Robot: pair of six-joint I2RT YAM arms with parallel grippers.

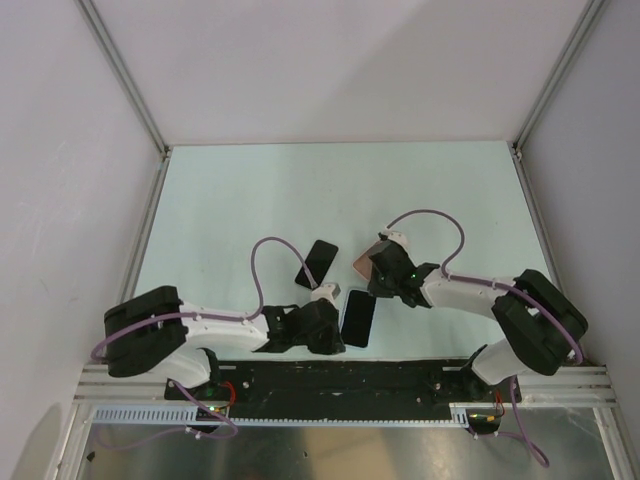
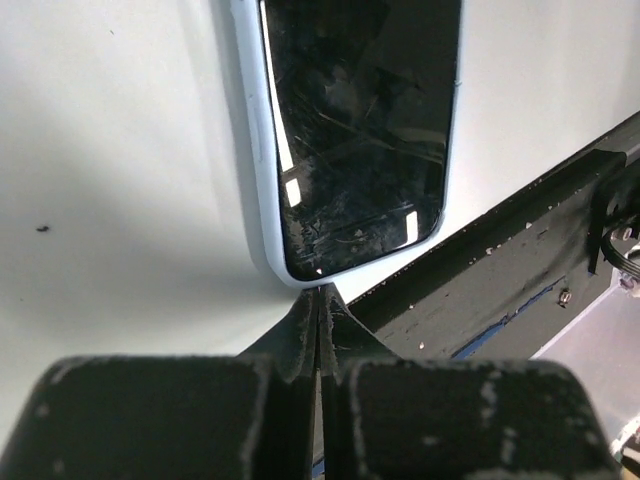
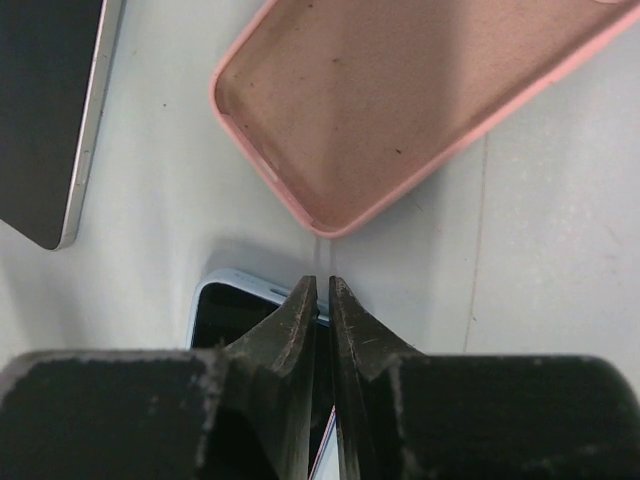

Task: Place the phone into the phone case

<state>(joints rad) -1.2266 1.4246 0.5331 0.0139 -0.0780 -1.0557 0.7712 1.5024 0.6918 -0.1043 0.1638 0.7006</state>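
Note:
The phone (image 1: pixel 358 317) lies screen up on the table near the front edge, with a light blue-grey rim. In the left wrist view the phone (image 2: pixel 355 130) has my shut left gripper (image 2: pixel 322 296) touching its near end. My left gripper (image 1: pixel 340 338) sits at the phone's near left corner. The phone case (image 3: pixel 400 110) is salmon pink, hollow side up and empty, just beyond the phone's far end (image 3: pixel 235 295). My right gripper (image 3: pixel 322 285) is shut, with its tips over that far end. In the top view my right gripper (image 1: pixel 372 288) partly hides the case (image 1: pixel 360 258).
An all-black slab (image 1: pixel 319 263) with a silver rim lies left of the case; it also shows in the right wrist view (image 3: pixel 50 110). A black rail (image 1: pixel 350 375) runs along the near table edge, close in front of the phone (image 2: pixel 520 260). White walls enclose the table.

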